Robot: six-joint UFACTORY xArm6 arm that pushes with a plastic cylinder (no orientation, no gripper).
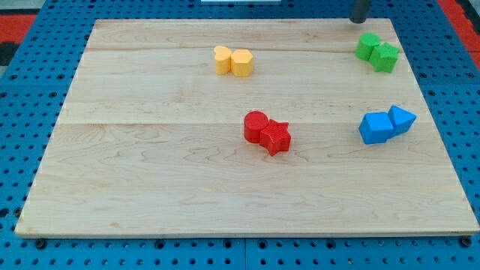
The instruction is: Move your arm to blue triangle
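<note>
My tip (359,20): at the board's top-right corner (a plain rod, nothing to spread or pinch), just beyond the green blocks (377,52).
Board (150,180): pale wood.
Blue cube (375,128): near right edge.
Blue triangle (403,118): touching the cube's right, well away from my tip.

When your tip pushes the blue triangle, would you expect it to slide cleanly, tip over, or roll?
The blue triangle sits flat and low, so it will probably slide rather than roll or tip. It touches the blue cube, so a push from the view's right would likely shove both. My tip is well away, beside the green blocks.
</note>
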